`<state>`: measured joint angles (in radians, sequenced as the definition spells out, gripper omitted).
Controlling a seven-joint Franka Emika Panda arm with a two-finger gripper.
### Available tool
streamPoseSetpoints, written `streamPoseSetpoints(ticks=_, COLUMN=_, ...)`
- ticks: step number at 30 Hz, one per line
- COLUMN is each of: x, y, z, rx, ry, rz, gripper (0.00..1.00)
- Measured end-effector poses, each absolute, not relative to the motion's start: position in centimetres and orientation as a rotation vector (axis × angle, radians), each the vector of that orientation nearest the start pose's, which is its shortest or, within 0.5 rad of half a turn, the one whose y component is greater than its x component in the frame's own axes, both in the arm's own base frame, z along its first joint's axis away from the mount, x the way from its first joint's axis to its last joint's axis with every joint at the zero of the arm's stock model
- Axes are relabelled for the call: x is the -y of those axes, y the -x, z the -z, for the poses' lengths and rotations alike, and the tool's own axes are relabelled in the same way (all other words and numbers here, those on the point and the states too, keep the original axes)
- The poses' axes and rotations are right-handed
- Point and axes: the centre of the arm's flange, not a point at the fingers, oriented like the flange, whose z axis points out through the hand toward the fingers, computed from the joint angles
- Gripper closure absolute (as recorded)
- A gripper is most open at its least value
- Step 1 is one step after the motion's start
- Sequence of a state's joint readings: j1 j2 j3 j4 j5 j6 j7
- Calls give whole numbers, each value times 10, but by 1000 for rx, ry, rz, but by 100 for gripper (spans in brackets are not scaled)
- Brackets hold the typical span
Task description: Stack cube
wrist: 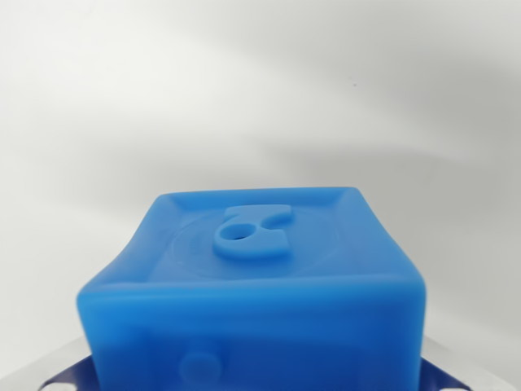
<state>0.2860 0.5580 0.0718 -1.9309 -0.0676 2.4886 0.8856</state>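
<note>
The blue cube [252,285] fills the lower centre of the wrist view, very close to the camera, with a plain white surface [260,90] behind it. Its position between two metallic finger parts, one at the lower left corner [45,371] and one at the lower right corner [456,366], suggests it sits within the gripper [252,383], whose fingertips lie at or below the frame edge; whether the jaws press on the cube or merely flank it cannot be determined, and neither can contact between cube and surface. Material appears to be a matte, slightly translucent moulded rubber or silicone. Edges and corners are rounded, and the side walls bow slightly. The upper face is recessed inside a raised rim and carries a faint circular impression and a raised curl-shaped boss [251,232] with a small hole. The near face shows a round dimple, blurred by proximity. Handling judgement: the cube is probably light, soft and compliant, not fragile, with a grippy, non-slip skin. Excess clamping force would likely deform the walls, so moderate pressure is advised. Take hold on two opposite flat side walls, at mid height, clear of the rounded corners and the raised boss. No second cube is visible in this view.
</note>
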Motion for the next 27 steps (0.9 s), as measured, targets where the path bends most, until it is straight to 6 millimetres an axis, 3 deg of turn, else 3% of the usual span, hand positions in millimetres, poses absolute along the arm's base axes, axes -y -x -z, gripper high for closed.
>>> streamPoseSetpoints(ticks=19, x=-217, y=-585, z=-256, rx=-755, ry=3051, rz=10, gripper=100)
streamPoseSetpoints(ticks=27, x=-205, y=-585, z=-256, rx=-735, ry=3059, rz=-1, gripper=100)
